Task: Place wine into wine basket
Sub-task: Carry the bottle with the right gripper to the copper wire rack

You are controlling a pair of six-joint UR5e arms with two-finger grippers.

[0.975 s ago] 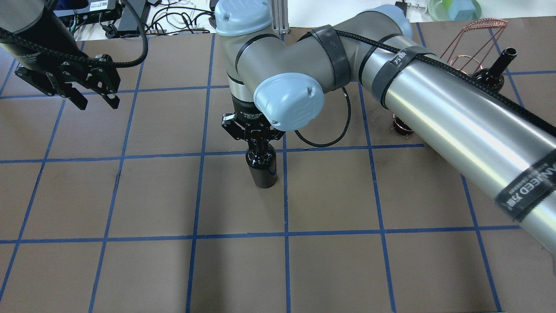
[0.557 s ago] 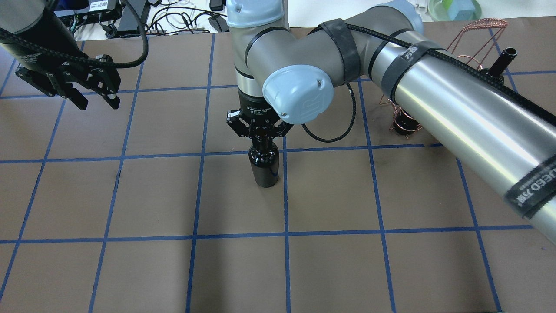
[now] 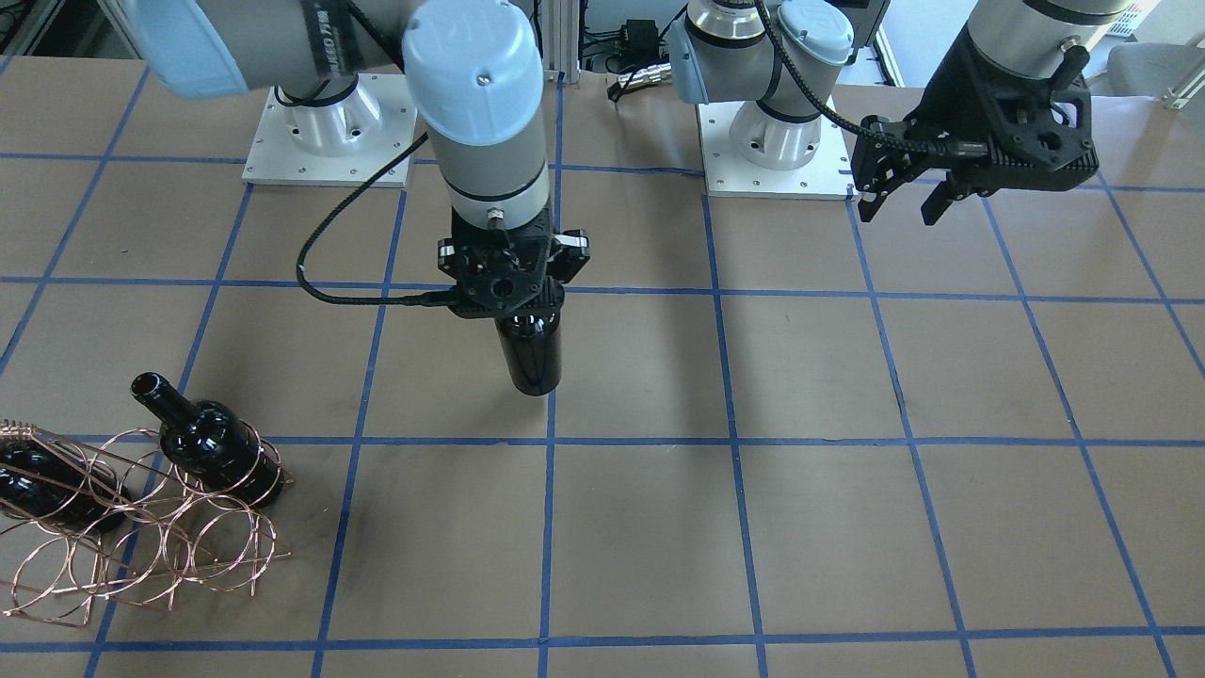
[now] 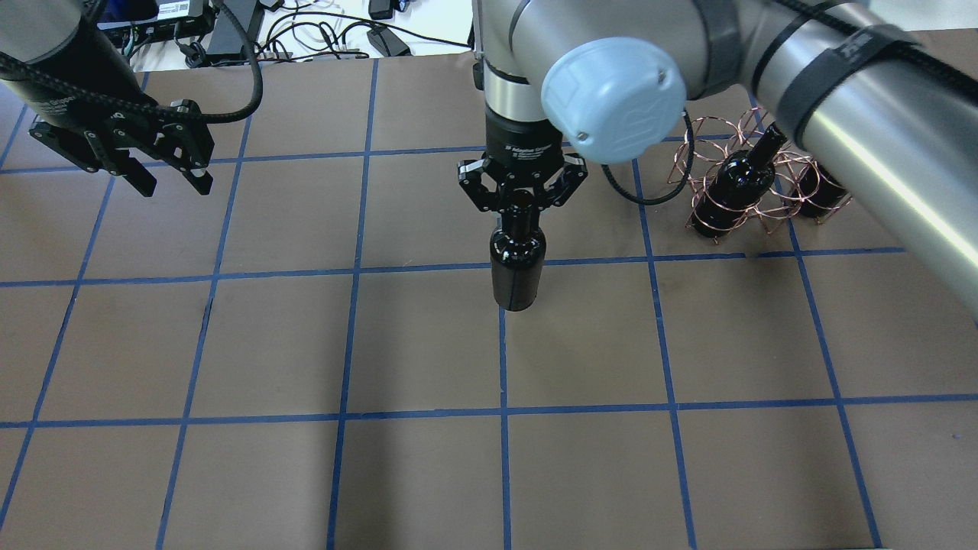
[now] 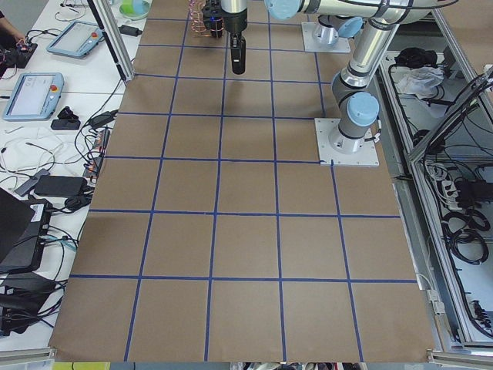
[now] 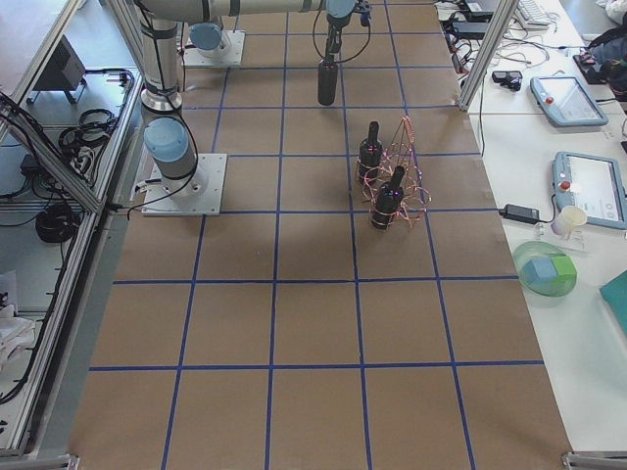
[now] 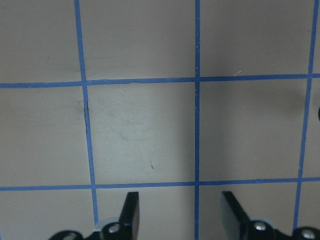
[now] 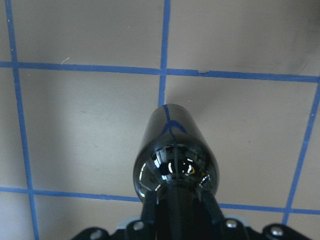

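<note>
Overhead view, left to right.

Upper left of the frame: left pincer (image 4: 174,186), black, released, spread wide with nothing inside, hanging above the brown surface (image 4: 229,344) ruled into squares by blue tape lines (image 4: 351,269); in its own wrist view, only bare surface and blue lines between the two dark fingers (image 7: 131,210).

Centre of the frame, a little above the middle: right pincer (image 4: 522,200), pointing straight down, clenched on the neck of the wine (image 4: 518,271); a glossy near-black bottle, no label, upright, neck up, body hanging below the pincer above a crossing of blue lines; contact between its base and the surface not clear from any view; in the right wrist view, rounded shoulder filling the lower middle, one black finger on each side of the neck.

Upper right of the frame, partly behind the silver right arm (image 4: 879,153): wine basket (image 4: 707,218), a copper wire rack of round loops, resting on the surface, well apart from the held wine; second bottle (image 4: 739,179) lodged in the loops, slanted, neck toward the upper right; third bottle (image 4: 824,192) just beside it, farther right, also in the rack, mostly hidden by the arm.
</note>
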